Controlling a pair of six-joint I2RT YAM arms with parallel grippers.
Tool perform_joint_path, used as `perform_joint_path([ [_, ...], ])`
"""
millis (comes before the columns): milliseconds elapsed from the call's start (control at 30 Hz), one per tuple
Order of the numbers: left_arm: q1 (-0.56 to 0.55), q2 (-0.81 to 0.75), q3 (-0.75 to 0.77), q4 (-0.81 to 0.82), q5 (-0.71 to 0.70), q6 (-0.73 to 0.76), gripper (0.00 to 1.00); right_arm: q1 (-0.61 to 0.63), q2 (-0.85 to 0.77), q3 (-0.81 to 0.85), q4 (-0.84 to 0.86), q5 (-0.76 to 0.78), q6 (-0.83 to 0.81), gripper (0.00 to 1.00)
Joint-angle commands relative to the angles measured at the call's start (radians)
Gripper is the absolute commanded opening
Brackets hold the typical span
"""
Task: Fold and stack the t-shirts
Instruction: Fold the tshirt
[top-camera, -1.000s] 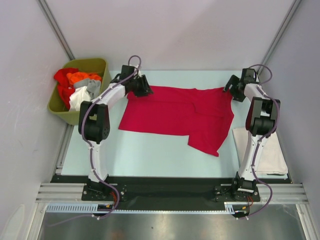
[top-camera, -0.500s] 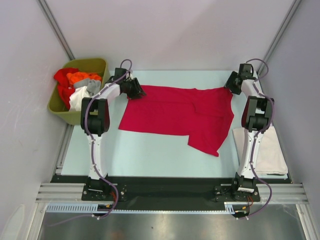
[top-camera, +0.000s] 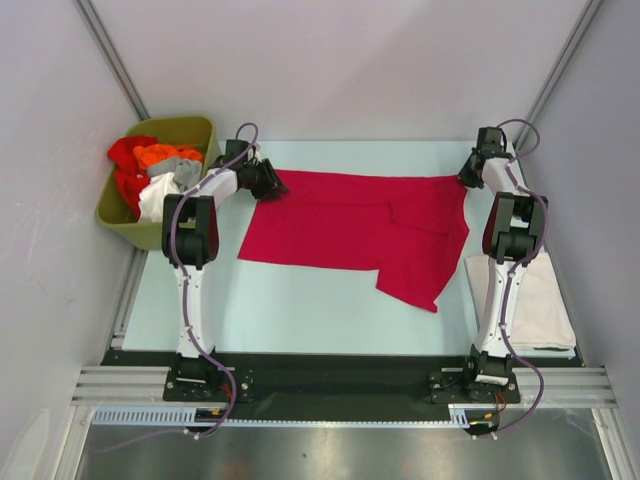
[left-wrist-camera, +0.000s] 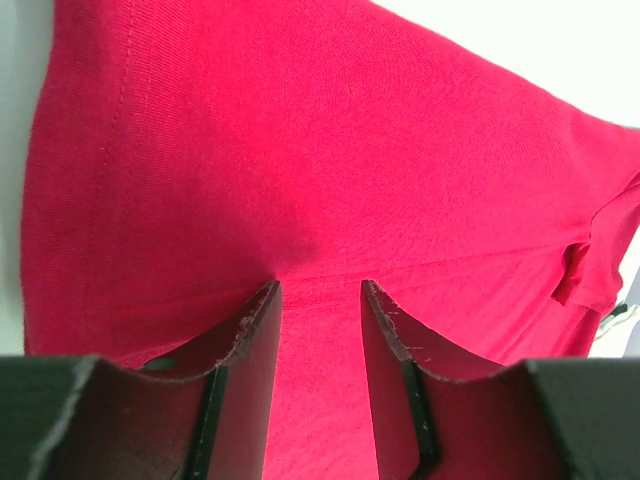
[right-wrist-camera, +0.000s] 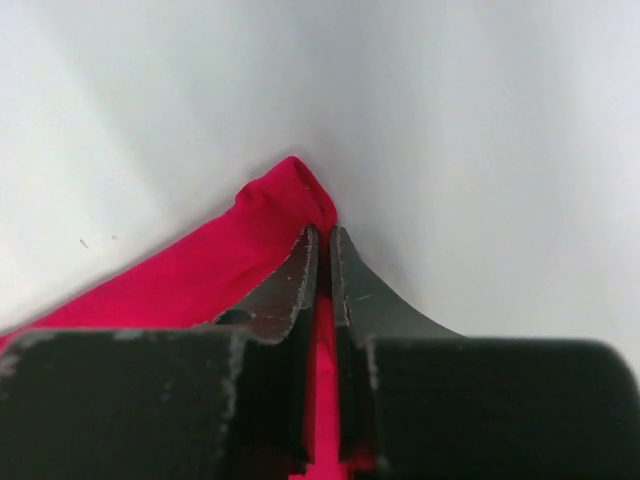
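Observation:
A crimson-red t-shirt (top-camera: 350, 225) lies spread across the middle of the table. My left gripper (top-camera: 268, 183) sits low at its far left corner. In the left wrist view this gripper (left-wrist-camera: 320, 288) stands open, with red cloth (left-wrist-camera: 300, 150) under and between the fingers (left-wrist-camera: 250, 340). My right gripper (top-camera: 468, 179) is at the shirt's far right corner. The right wrist view shows it (right-wrist-camera: 325, 232) shut on a pinch of the red cloth (right-wrist-camera: 270, 215). An off-white t-shirt (top-camera: 545, 300) lies folded at the right edge.
An olive-green bin (top-camera: 196, 132) stands off the table's far left corner and holds red, orange, grey and white t-shirts (top-camera: 155, 175). White walls close in the back and sides. A black rail (top-camera: 330, 375) runs along the near edge.
My right gripper has closed on the shirt's far right corner. My left gripper has swung left and settled low on the far left corner. The shirt's far edge now lies straighter.

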Motion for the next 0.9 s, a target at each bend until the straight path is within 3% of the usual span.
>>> perform_joint_path([
  [0,0.008,-0.003,0.039,0.018,0.018,-0.007,0.43,-0.033,0.037,0.066,-0.020,0.054,0.028,0.08],
  [67,0.008,-0.023,0.038,0.019,0.012,-0.001,0.43,-0.030,0.042,0.112,-0.042,0.029,0.022,0.27],
  [100,0.008,-0.032,0.036,0.015,0.005,0.000,0.44,-0.025,0.040,0.133,-0.057,0.031,0.019,0.44],
  [200,0.007,-0.097,0.015,0.002,-0.011,0.008,0.47,-0.024,0.035,0.244,-0.155,0.022,0.007,0.61],
  [233,0.007,-0.118,0.002,-0.004,-0.021,0.010,0.48,-0.024,0.031,0.277,-0.242,0.043,0.013,0.71],
  [333,-0.004,-0.216,-0.051,-0.043,-0.049,0.037,0.50,-0.025,-0.050,0.322,-0.368,0.102,0.021,0.82],
  [467,-0.033,-0.367,-0.160,-0.063,-0.075,0.079,0.51,-0.016,-0.246,0.129,-0.399,0.124,0.056,0.88],
  [600,-0.075,-0.528,-0.353,-0.093,-0.121,0.103,0.50,0.012,-0.472,-0.171,-0.366,0.065,0.105,0.87],
  [733,-0.072,-0.728,-0.572,-0.094,-0.182,0.062,0.48,0.061,-0.726,-0.563,-0.278,-0.039,0.113,0.86],
  [867,-0.050,-0.862,-0.754,-0.094,-0.287,-0.036,0.47,0.117,-0.970,-0.820,-0.246,-0.122,0.079,0.85],
])
